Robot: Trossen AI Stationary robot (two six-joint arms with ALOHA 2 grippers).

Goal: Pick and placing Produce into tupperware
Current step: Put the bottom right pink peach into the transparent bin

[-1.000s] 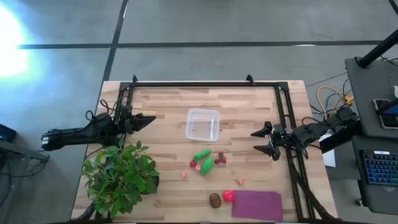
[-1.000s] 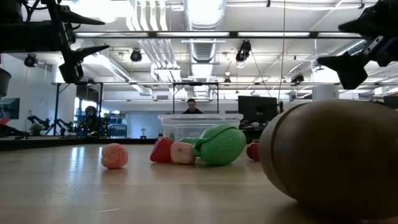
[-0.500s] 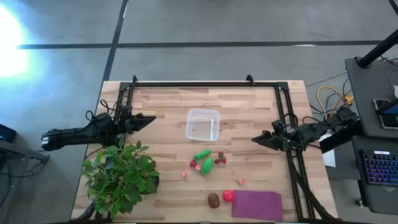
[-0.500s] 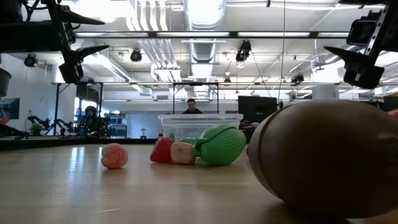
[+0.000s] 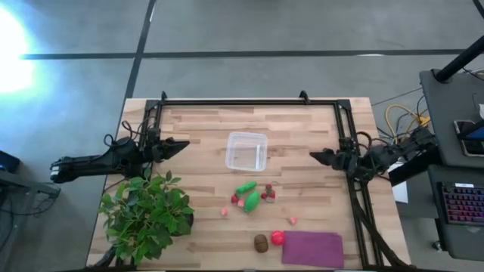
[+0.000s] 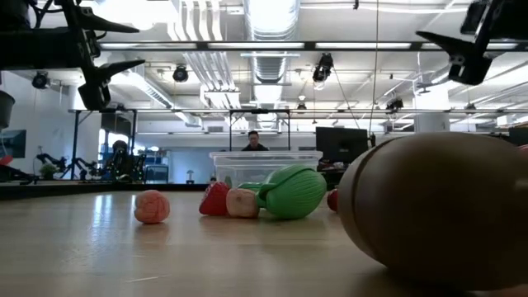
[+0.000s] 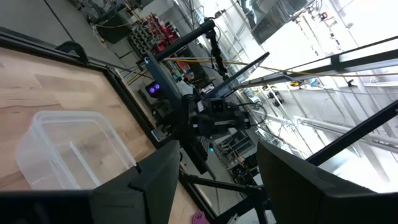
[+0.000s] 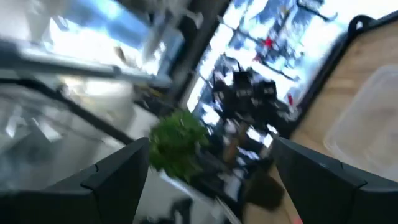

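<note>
Nothing is packed yet: the tupperware (image 5: 246,151) sits empty, all produce (image 5: 252,200) lies at its six o'clock, right gripper (image 5: 318,156) spread and empty at three o'clock.

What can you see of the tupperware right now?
The tupperware is a small clear plastic container, squarish with rounded corners, lid off and upright near the middle of the wooden table. It looks empty: wood grain shows through its base. Nothing touches it; both grippers are well clear, and the produce lies on the table in front of it. The low view shows a thickened rim above see-through walls.
</note>
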